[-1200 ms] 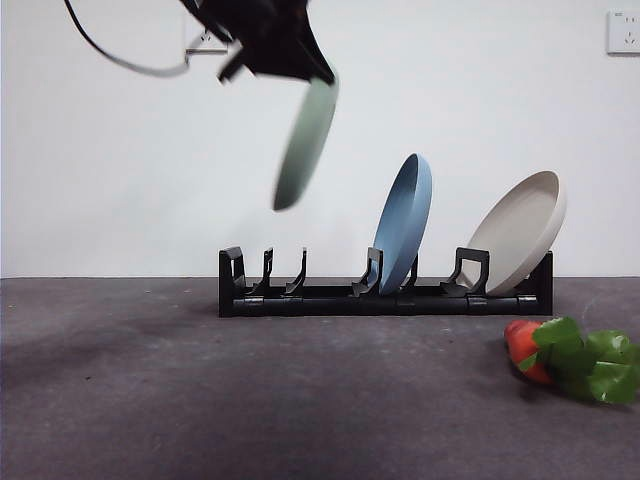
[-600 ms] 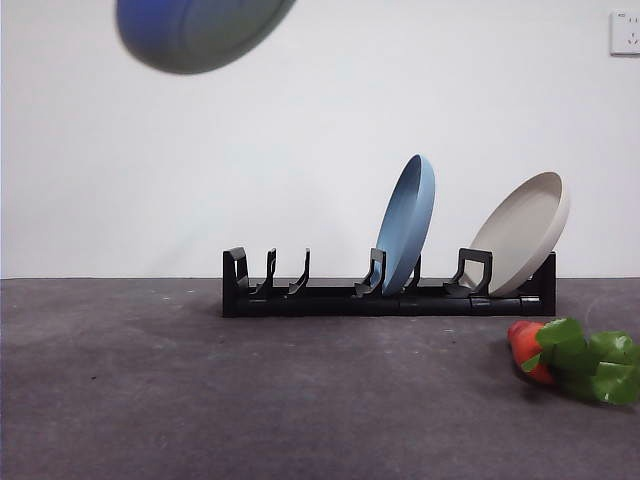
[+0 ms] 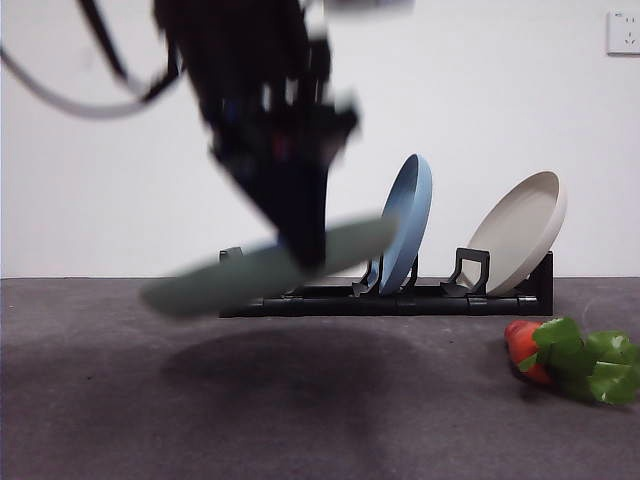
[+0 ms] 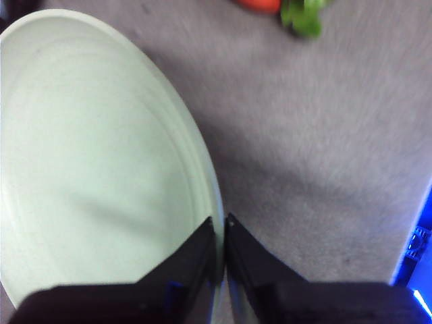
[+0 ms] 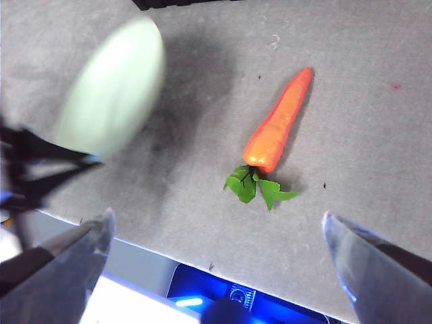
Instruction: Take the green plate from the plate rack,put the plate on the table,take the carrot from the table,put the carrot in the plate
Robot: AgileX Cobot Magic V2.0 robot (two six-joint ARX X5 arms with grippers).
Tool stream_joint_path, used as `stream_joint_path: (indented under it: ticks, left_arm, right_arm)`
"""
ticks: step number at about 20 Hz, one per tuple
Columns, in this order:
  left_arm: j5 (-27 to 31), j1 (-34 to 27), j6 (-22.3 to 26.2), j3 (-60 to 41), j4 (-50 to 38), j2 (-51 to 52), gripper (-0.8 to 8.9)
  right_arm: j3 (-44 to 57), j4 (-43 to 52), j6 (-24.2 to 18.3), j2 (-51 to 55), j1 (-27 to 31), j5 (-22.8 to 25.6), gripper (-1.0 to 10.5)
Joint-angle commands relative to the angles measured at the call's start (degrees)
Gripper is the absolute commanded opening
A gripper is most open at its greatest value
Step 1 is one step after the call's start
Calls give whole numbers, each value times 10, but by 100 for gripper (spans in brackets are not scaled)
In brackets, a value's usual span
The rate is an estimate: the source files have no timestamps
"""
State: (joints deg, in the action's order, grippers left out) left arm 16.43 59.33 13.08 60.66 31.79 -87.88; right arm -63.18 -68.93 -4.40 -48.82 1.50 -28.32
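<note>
Green plate (image 3: 262,268) and left hand (image 3: 300,245) motion-blurred, plate hiding plate rack's (image 3: 500,298) left part, carrot (image 3: 524,348) half behind its leaves

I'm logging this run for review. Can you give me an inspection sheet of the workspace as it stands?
Surface: dark grey table, shadow under the plate.
Job's things: green plate in the air, tilted, off the plate rack; carrot lying on the table.
Clutter: blue plate and beige plate stand in the rack.
Grippers: left gripper clamps the green plate's rim; right gripper open above the carrot.
Cables: black cable trails from the arm.
Surroundings: white wall, wall socket.
</note>
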Motion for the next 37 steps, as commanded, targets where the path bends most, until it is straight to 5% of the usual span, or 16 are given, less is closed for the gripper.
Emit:
stream_joint_path:
  ticks: [1,12,13,16,24,37]
  left_arm:
    - [7,1,27,-26,-48,-30,-7]
    - [-22,10,49,-29,-97,-129,3]
    - [-38,10,45,-29,-93,-130,35]
    - [-62,11,24,-29,-96,-130,418]
    - [-59,10,-11,6,-44,-80,417]
    - [62,9,-78,233,163,249,416]
  right_arm:
    - [0,3,5,-1,-1,1,657]
    - [0,3,5,-27,-1,4,657]
    - [0,3,5,-31,-1,4,657]
    - [0,3,5,-52,-2,4,657]
    - [0,38,29,-139,-47,64,657]
    - [0,176,148,-400,-215,227,625]
